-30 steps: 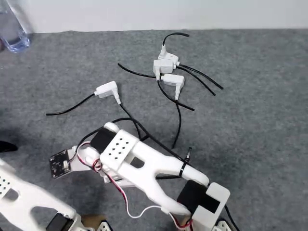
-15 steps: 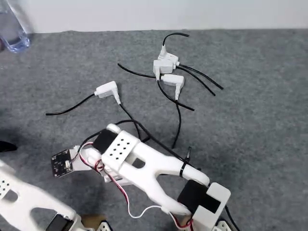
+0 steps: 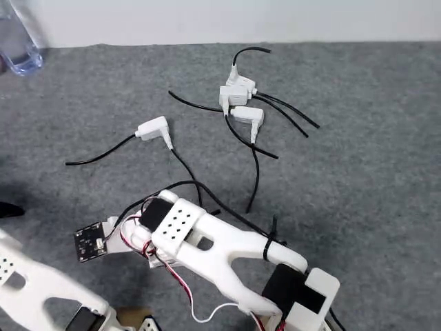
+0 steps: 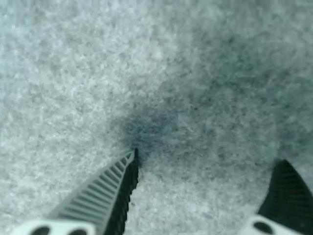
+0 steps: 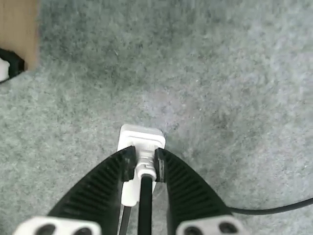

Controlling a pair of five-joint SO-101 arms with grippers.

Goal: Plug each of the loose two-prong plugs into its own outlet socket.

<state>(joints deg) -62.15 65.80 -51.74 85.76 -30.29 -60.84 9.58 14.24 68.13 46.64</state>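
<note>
Your white right arm [image 3: 213,241] has pulled back toward the frame's bottom, farther from the white outlet block [image 3: 238,93] at upper centre, where plugs are already mated. Open grey felt mat [image 3: 358,172] lies between. The right gripper [image 5: 144,155] pinches a white black-corded plug [image 5: 142,138]; the left gripper [image 4: 208,159] gapes empty.

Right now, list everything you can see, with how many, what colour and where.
mated plug and socket: one pair, white, black cords, mid-mat, left of centre.
outlet cluster: at least two pieces, white, black cords, far centre.
held plug: one, white, black cord, in the right gripper.
bottle: one, clear, far left corner.
mat: one, grey, under everything.
left gripper: one, open, above bare mat.
right gripper: one, shut on the held plug.
</note>
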